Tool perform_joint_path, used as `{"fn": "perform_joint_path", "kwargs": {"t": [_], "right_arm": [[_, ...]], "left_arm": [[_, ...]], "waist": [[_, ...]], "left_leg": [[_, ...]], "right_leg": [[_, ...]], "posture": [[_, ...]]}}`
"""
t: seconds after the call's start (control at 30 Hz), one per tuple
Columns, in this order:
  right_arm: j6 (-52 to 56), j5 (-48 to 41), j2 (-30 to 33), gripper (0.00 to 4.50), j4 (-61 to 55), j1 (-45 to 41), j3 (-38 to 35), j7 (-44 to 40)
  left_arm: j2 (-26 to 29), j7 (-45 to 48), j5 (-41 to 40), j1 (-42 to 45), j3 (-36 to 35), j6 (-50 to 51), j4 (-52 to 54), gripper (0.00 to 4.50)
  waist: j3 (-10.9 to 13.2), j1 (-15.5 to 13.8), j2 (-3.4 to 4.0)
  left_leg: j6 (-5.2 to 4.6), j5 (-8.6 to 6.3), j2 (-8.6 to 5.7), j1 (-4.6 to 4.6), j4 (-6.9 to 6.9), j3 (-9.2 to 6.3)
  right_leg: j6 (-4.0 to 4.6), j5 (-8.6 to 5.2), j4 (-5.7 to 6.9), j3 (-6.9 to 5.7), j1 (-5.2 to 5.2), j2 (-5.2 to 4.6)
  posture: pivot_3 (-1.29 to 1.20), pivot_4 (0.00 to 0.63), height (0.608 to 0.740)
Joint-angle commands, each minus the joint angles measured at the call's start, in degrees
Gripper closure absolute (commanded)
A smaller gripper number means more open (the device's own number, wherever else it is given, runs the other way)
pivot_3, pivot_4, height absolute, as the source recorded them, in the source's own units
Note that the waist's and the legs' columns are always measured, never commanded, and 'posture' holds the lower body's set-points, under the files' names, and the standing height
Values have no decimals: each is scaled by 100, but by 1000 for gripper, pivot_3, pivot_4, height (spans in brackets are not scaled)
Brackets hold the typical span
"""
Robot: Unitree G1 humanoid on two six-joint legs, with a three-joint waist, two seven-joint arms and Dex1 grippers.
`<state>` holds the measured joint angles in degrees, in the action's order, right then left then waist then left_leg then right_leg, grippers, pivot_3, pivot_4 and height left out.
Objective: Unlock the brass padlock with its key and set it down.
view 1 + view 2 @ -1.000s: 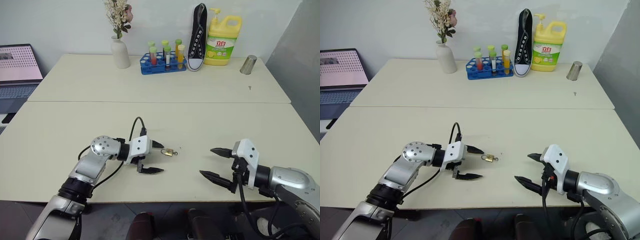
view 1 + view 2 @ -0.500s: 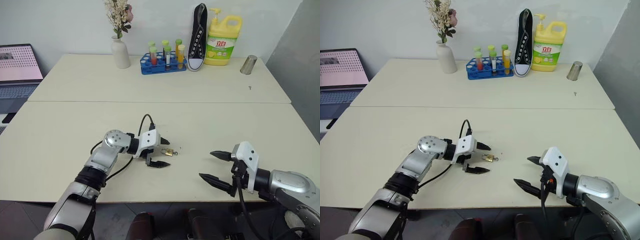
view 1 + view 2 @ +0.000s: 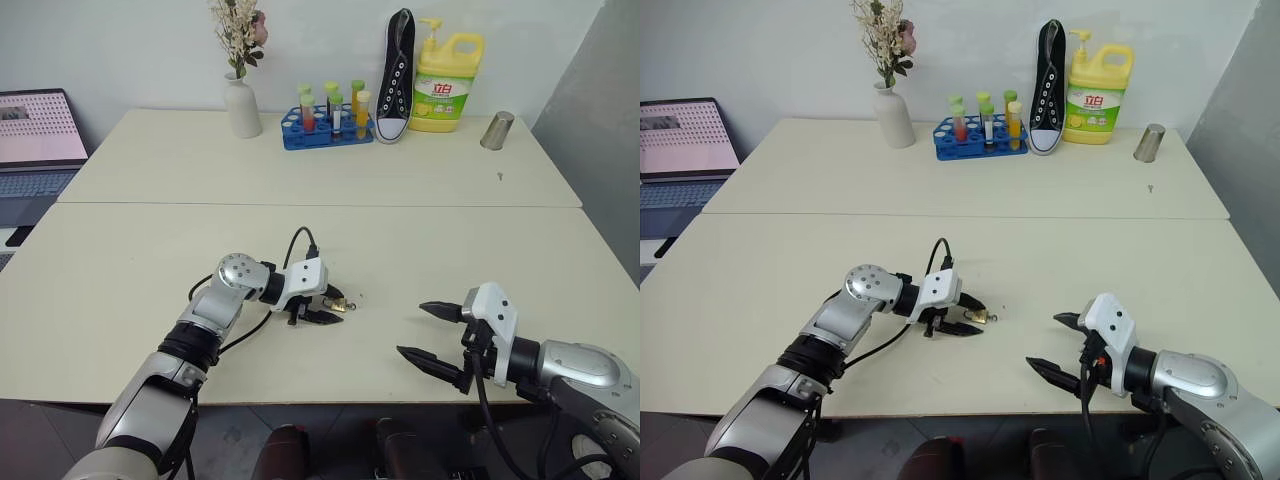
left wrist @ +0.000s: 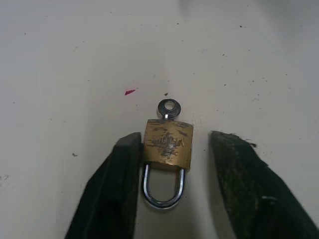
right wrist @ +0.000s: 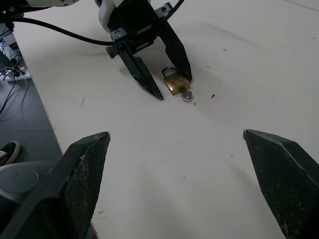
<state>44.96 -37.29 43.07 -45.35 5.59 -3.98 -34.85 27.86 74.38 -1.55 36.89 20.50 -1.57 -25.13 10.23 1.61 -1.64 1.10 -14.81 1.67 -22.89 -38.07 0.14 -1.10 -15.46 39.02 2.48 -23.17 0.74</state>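
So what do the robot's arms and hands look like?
The arms are shiny silver metal with round joints. Each left hand and right hand has a white block with two pointy black fingers. A black cable loops over the left wrist.

Both arms are silver-grey metal with black joint bands; each wrist carries a white housing and a looping black cable — the left gripper and right gripper have black, tapered fingers.
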Motion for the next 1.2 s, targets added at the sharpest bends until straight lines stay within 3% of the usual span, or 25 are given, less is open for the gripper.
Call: {"fn": "perform_joint_path", "kwargs": {"t": [0.03,0.53,0.67,0.83,0.97,1.2], "right_arm": [[-28,-89,42,0,-235,-72,-141,19],[-241,108,37,0,-1,-257,2,-65],[-389,282,1,0,250,-392,119,-91],[-489,360,-74,0,465,-540,197,-125],[-489,200,-233,0,816,-1028,348,-359],[24,-373,-608,0,1227,-1905,429,-463]], "left_arm": [[80,-179,311,31,82,66,-91,3495],[314,-541,-298,-675,-616,-751,1425,3541],[243,-1252,-163,-762,-1020,-2391,1555,3541],[276,-1757,86,-779,-1155,-3680,1348,3541],[582,-2477,1240,-694,-1256,-6535,666,3541],[735,-3178,1833,-593,-1190,-6993,470,3541]], "waist": [[-1,0,0],[-1,-2,0],[-1,-12,0],[-1,-12,0],[-1,10,0],[-1,-23,-2]], "left_leg": [[0,0,0,0,0,0],[0,0,4,-5,1,-3],[0,0,3,-5,0,-1],[0,0,3,-3,1,-1],[0,0,4,1,3,6],[0,0,2,-4,2,4]], "right_leg": [[0,0,0,0,0,0],[-1,0,-2,3,-3,-1],[-1,1,-3,5,-2,-4],[-1,1,-3,4,-2,-5],[1,2,-4,11,-2,-5],[10,8,-5,3,-2,-8]], "posture": [[0,150,740],[0,150,740],[0,150,740],[0,150,740],[0,150,740],[0,150,740]]}}
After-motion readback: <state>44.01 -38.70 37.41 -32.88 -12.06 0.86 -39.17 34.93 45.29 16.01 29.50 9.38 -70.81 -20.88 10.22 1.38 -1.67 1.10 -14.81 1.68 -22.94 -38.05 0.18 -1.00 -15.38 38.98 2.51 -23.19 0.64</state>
